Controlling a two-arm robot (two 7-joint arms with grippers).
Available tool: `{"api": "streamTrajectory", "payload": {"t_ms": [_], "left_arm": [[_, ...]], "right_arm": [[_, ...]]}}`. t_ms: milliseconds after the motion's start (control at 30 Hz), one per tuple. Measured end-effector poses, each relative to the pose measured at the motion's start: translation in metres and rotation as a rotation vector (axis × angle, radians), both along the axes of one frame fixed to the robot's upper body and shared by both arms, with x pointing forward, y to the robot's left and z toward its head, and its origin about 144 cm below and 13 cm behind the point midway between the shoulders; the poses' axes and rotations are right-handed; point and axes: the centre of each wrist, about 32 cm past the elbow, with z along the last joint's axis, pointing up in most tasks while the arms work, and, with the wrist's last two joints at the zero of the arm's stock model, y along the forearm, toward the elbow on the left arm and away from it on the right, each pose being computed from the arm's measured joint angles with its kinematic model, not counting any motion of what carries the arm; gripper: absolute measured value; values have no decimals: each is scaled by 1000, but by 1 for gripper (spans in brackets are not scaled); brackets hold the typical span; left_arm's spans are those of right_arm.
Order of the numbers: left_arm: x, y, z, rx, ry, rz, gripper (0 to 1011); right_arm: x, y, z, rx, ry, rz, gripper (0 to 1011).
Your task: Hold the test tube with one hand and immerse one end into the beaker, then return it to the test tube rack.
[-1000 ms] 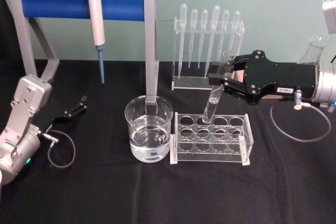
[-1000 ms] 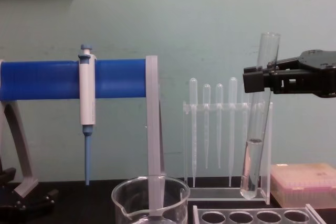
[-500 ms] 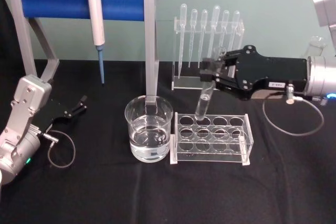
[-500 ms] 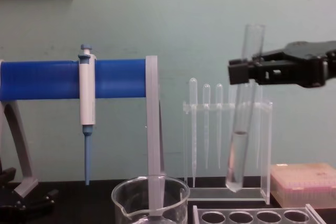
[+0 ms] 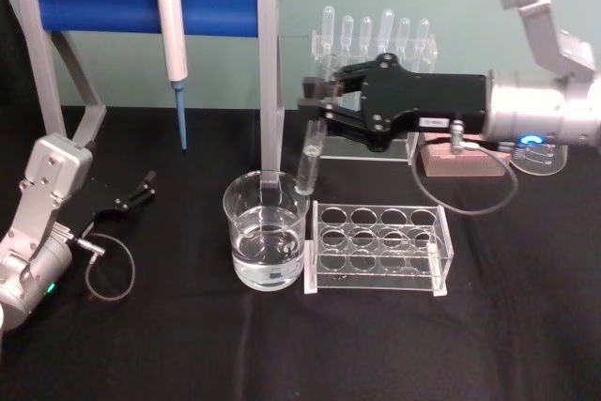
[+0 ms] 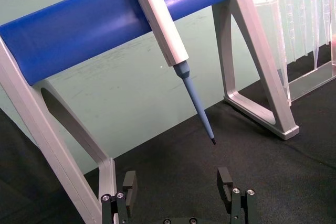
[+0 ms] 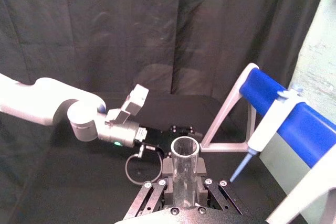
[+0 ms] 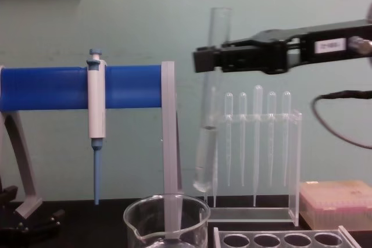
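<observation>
Tube (image 5: 309, 161) is clamped in my right gripper's (image 5: 315, 106) jaws, held high on its length just under the rim. It leans a little, with the rounded end slanting toward the beaker (image 5: 233, 218). That end hangs in the air above the beaker's far right rim, apart from the glass and not yet in the water. Some clear liquid stands in the tube's lower part. The rack (image 5: 376, 239) stands just beside the beaker on its right. My left gripper (image 5: 139, 191) lies parked on the cloth well to the left, jaws apart and holding nothing.

The dip is the step in hand, I judge. To do it well, I should shift the tube a touch toward the water's middle, since from here it would come down on or near the rim. The stand's grey post (image 5: 273, 72) is close on the tube's left, so that sideways move must be small. Then I lower straight and slowly until the round end is under the surface, gripping firmly so the glass cannot slip, and stop short of the bottom.
</observation>
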Motion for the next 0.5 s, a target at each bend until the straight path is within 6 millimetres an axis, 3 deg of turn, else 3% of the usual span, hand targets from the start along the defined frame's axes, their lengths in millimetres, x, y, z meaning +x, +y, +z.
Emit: {"api": "streamTrajectory", "payload": {"t_ms": [500], "left_arm": [[0,0,0,0,0,0,1000]], "right_arm": [[16,42,-16,-24,4,14,239]]}}
